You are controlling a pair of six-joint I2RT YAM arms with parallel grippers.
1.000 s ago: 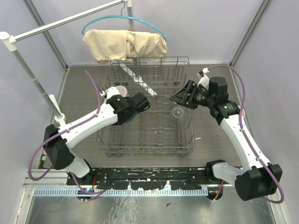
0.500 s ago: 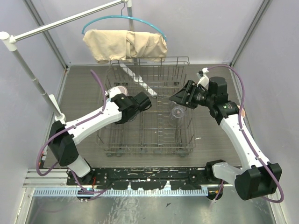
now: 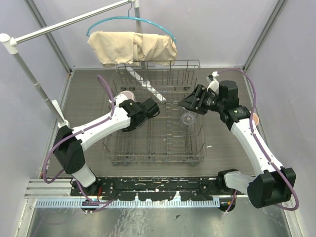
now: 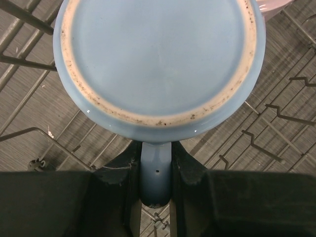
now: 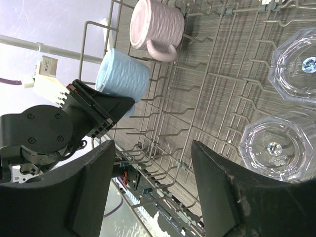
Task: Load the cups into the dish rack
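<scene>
Light blue ceramic is filling the left wrist view. The light blue mug (image 4: 158, 59) is presenting its round base to the camera, and its handle (image 4: 156, 173) is running down between the fingers (image 4: 118, 173) of the left gripper (image 4: 156, 185). Those fingers are pressing on the handle from both sides, clamped on it with no gap showing. From above, the left gripper (image 3: 148, 107) is holding this mug over the left half of the dish rack (image 3: 155, 158). Whether the mug is touching the wires cannot be told.

The right gripper (image 5: 153, 192) is hanging over the right half of the rack. Its fingers (image 5: 91, 187) are standing wide apart and are gripping nothing.

One clear glass tumbler (image 5: 276, 148) is sitting among the tines in the rack's right section with its faceted base toward the camera. A second tumbler (image 5: 296, 64) is sitting just beside it, turned the same way.

The mauve-pink mug (image 5: 155, 24) is resting inside the rack at its far left, near the light blue mug (image 5: 122, 74) but apart from it.

A sliver of the peach-orange mug (image 3: 255, 118) is showing past the right forearm, on the table (image 3: 84, 98) outside the rack. Too little is visible to report more.

A beige cloth (image 3: 132, 47) is hanging on a teal hanger (image 3: 148, 22) behind the rack.
</scene>
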